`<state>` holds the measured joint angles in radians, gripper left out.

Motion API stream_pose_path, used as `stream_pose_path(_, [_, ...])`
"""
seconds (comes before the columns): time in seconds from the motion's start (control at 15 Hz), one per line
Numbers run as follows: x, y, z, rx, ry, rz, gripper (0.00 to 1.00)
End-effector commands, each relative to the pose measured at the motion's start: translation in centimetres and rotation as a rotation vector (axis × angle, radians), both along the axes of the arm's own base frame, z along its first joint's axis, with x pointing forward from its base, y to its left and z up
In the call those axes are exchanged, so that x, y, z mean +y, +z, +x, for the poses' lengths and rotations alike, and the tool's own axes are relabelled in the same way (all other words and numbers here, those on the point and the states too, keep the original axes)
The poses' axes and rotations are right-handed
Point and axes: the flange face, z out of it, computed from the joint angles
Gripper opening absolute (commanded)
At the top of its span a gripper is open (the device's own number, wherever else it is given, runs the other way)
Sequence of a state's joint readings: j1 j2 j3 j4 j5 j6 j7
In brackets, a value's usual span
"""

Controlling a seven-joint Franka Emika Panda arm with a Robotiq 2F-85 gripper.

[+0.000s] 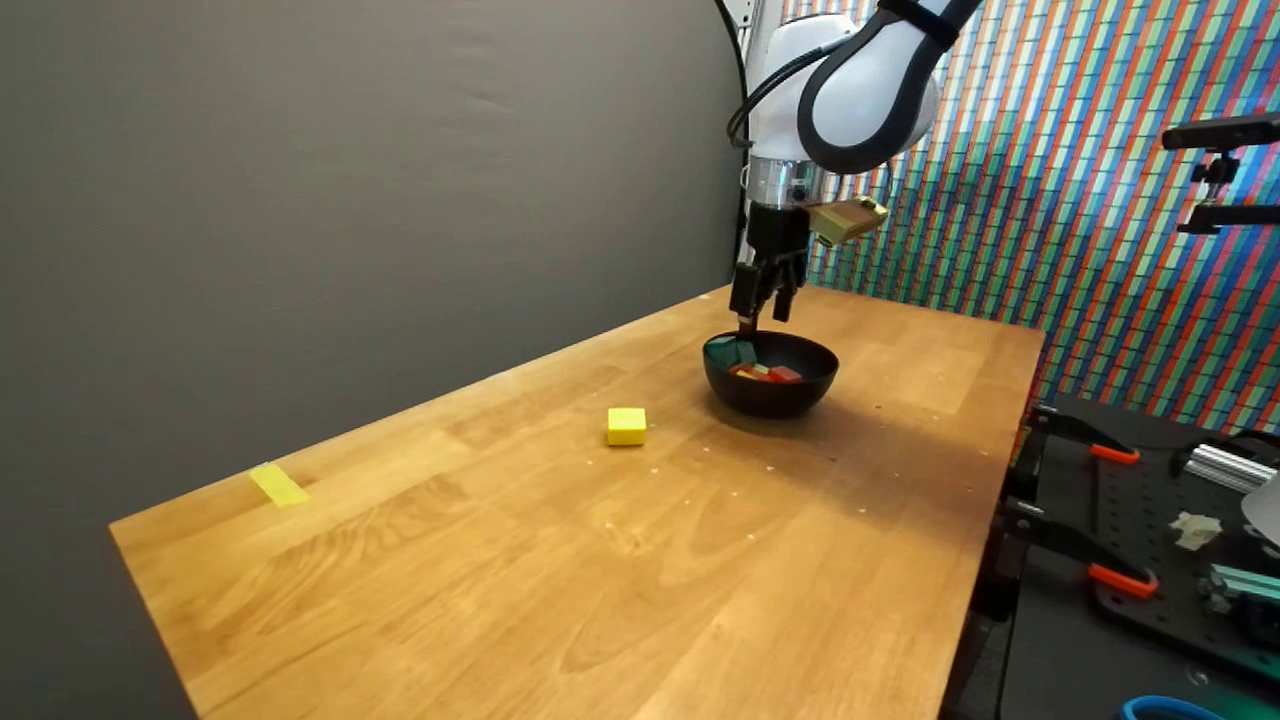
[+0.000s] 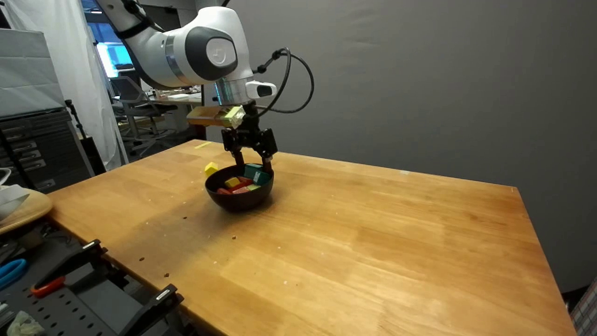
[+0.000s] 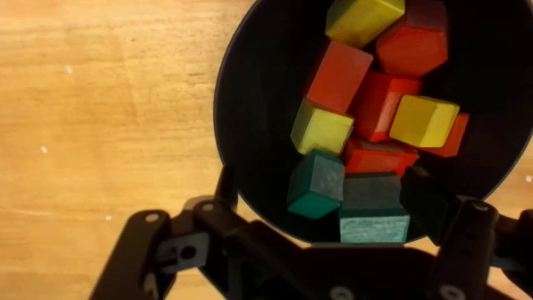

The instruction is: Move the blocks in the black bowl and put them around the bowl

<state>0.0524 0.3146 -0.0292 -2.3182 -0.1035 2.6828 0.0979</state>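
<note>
Red, yellow and green blocks [image 3: 374,104] are piled in the black bowl [image 2: 240,203], at whose rim the end effector [image 2: 253,165] is spread wide and empty; picking seems in hand, a green block [image 3: 315,187] to be gripped next and set beside the bowl like the lone yellow block [image 1: 626,428]

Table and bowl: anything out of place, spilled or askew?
Nothing looks tipped or broken: the bowl stands upright, with blocks inside. A lone yellow block lies outside it, which fits the task. Mildly odd: pale specks dotting the table, too small to identify, and a yellow strip near its edge, seemingly stray.
</note>
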Motion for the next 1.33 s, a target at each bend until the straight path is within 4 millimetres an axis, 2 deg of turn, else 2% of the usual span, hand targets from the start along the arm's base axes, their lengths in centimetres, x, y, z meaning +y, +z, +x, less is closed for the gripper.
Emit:
stream_pose_path(0.0, [0.3, -0.1, -0.7, 0.046, -0.066, 0.111, 1.00])
stream_pose_path(0.27, [0.4, -0.7, -1.6, 0.059, -0.128, 0.147, 1.00])
stream_pose_path(0.6, [0.5, -2.6, -3.0, 0.073, -0.094, 0.112, 1.00])
stream_pose_path(0.73, [0.4, -3.7, -3.0, 0.065, -0.081, 0.096, 0.93])
stream_pose_path(0.87, [0.2, -4.5, -2.8, 0.052, -0.069, 0.083, 0.91])
stream_pose_path(1.0, [0.0, -5.2, -2.8, 0.044, -0.063, 0.077, 0.81])
stream_pose_path(1.07, [-0.1, -5.5, -2.8, 0.042, -0.063, 0.077, 0.69])
stream_pose_path(1.2, [0.0, -5.9, -2.8, 0.038, -0.069, 0.083, 0.66])
stream_pose_path(1.27, [0.1, -6.0, -2.7, 0.036, -0.070, 0.087, 0.59])
